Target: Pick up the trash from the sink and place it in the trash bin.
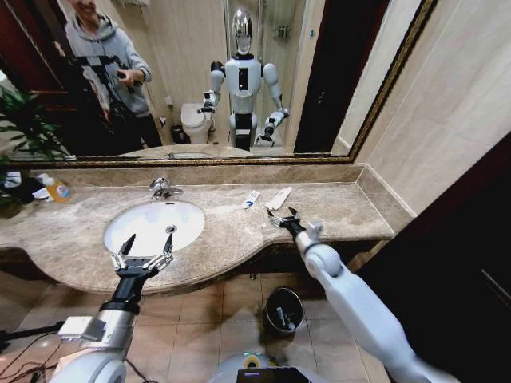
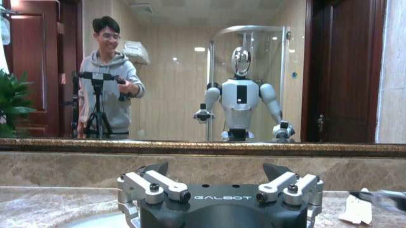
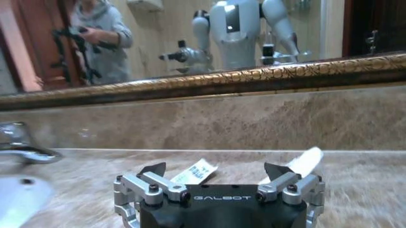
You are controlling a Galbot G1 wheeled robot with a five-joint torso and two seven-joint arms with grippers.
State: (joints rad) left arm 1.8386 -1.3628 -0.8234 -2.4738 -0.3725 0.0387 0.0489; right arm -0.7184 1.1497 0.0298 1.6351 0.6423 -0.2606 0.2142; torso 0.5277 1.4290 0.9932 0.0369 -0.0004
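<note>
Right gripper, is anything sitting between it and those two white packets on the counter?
Nothing visible. The right gripper, open, hovers just short of the white tube and the flat packet, with bare marble counter between.

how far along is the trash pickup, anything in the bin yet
It doesn't look done: the trash bin on the floor shows some items, but two white packets lie on the marble surround. The right hand is open just short of them; the left hand hovers open at the sink rim. Grasping and binning remain.
</note>
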